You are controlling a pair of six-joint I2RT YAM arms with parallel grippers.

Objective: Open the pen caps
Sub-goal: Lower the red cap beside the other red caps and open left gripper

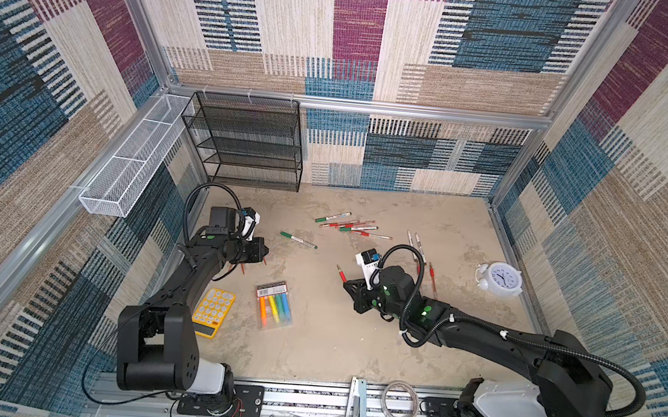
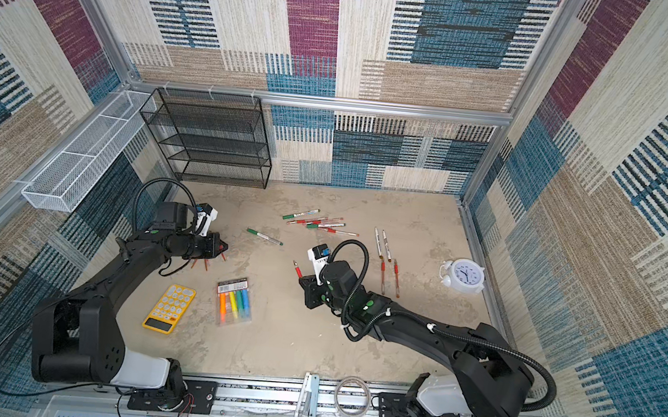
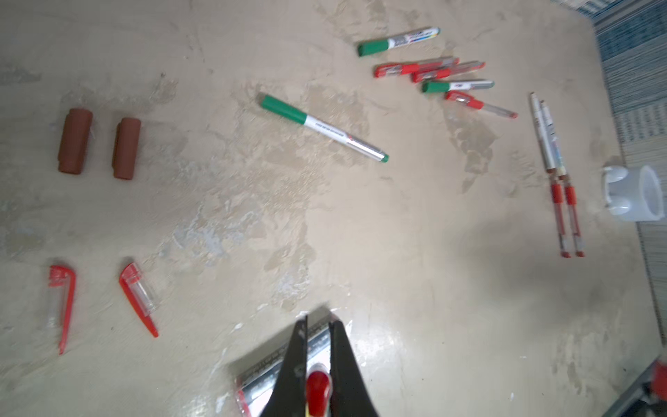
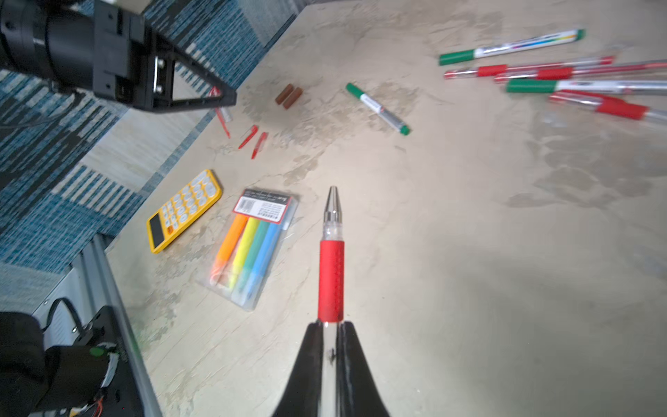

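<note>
So the right claw [image 4: 330, 325] is clamped on a bare red-grip pen [image 4: 331, 278] off to the right of the highlighter pack [image 1: 274, 305]. The left claw [image 3: 318, 319], back-left of it, is pinched on the red cap [image 3: 318, 390]. That one's done, I reckon. Next: drop the cap by the loose caps [image 3: 125, 148], fetch another pen.

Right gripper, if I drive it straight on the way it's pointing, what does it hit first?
Probably bare table. The right gripper holds an uncapped red pen, so the pen's tip leads. Its line runs between the brown caps and the lone green marker, nearer the marker. Depth is unclear.
</note>
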